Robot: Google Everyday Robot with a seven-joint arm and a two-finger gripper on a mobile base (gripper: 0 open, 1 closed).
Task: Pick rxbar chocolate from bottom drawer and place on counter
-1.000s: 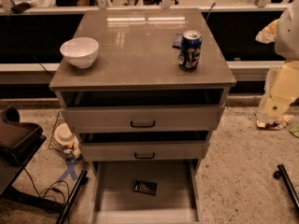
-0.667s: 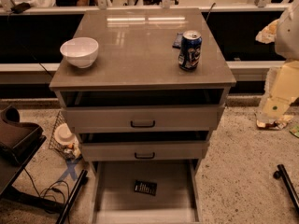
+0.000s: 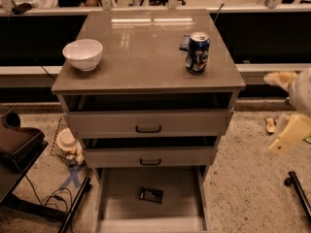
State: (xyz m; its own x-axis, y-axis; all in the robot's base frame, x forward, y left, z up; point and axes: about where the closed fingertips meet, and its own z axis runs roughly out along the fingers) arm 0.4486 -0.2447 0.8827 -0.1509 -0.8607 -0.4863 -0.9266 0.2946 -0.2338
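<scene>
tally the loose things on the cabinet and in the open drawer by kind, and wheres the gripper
bowl: 1
can: 1
packet: 1
rxbar: 1, in the bottom drawer
total: 4
gripper: far right, beside the counter, holding nothing

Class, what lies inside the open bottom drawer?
The rxbar chocolate lies on the bottom drawer floor; it is fully in view. The claw hovers far right.

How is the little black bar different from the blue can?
The rxbar chocolate lies flat in the bottom drawer; the soda can stands upright on the counter. The bar is black and thin; the can is blue and taller. Neither is touched by the tool, off to the right.
</scene>
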